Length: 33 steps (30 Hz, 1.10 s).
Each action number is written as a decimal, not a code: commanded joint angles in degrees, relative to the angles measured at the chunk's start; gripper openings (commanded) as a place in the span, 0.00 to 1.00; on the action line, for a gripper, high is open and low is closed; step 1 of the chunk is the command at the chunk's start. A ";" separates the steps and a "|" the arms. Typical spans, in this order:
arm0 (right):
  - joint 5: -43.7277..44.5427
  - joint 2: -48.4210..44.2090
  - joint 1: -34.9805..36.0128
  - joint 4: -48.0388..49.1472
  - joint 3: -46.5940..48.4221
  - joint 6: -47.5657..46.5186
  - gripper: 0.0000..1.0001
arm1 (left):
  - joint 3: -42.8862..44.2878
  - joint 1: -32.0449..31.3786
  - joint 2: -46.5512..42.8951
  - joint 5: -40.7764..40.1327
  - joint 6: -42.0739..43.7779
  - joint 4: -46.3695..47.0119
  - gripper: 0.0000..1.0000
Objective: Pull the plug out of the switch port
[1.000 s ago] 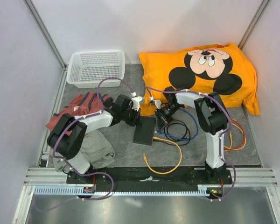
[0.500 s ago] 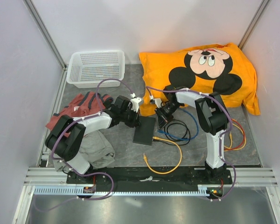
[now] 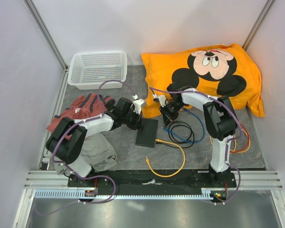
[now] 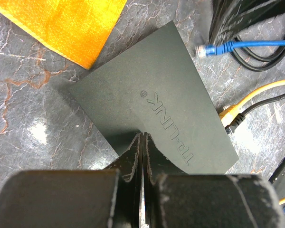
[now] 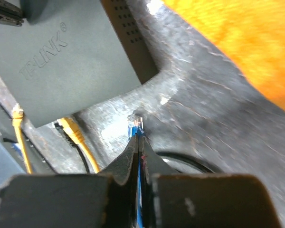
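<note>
The switch [image 3: 147, 132] is a flat black box on the grey floor between the arms; it also shows in the left wrist view [image 4: 156, 95] and the right wrist view [image 5: 71, 52]. My left gripper [image 3: 138, 123] is shut, its tips [image 4: 142, 137] resting on the switch's top by its left edge. My right gripper [image 3: 167, 118] is shut on a blue cable just behind its plug [image 5: 136, 124], held clear of the switch to its right. That blue plug [image 4: 213, 49] hangs free. A yellow plug [image 4: 228, 113] and a black plug [image 4: 235, 124] sit in the switch's side.
An orange Mickey pillow [image 3: 204, 71] lies at the back right and a white basket [image 3: 97, 69] at the back left. Red cloth [image 3: 78, 109] and grey cloth [image 3: 97, 152] lie under the left arm. Black, yellow and orange cables [image 3: 183, 135] coil right of the switch.
My right gripper has drawn back from the switch's side, up and to the right, taking the blue plug with it. The left gripper and the switch have stayed put.
</note>
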 commanded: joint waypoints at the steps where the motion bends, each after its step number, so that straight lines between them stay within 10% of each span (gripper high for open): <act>1: 5.63 -4.84 0.14 1.95 -0.34 -1.47 0.22 | -0.86 -0.10 0.59 -2.51 2.26 -2.44 0.02; 7: 4.24 -7.48 1.37 4.94 -6.23 -1.83 0.43 | -0.86 -0.10 0.59 -2.59 2.00 -2.44 0.02; 33: 3.88 -14.87 6.47 0.29 -11.95 -9.47 0.45 | -0.16 -0.10 1.56 -2.42 2.00 -2.88 0.01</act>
